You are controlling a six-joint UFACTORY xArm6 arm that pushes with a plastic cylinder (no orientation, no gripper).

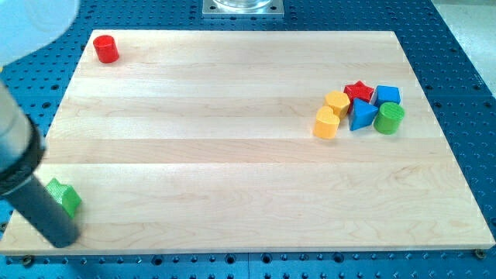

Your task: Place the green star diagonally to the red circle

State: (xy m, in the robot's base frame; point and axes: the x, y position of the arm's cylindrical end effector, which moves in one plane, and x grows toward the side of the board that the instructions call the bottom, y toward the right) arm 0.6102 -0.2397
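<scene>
Where the table (232, 155) carries blocks, counted: one red circle (106, 49), one green star (63, 196), one red star (359, 91), one blue cube (387, 95), one blue triangle (361, 114), one green cylinder (388, 118), two yellow blocks (337, 102) (326, 123). Six clustered far toward the view's right of the red circle. Green star well below the red circle, touching my tip (68, 235) on its upper right. No fingers fitted; open or closed state not applicable.
</scene>
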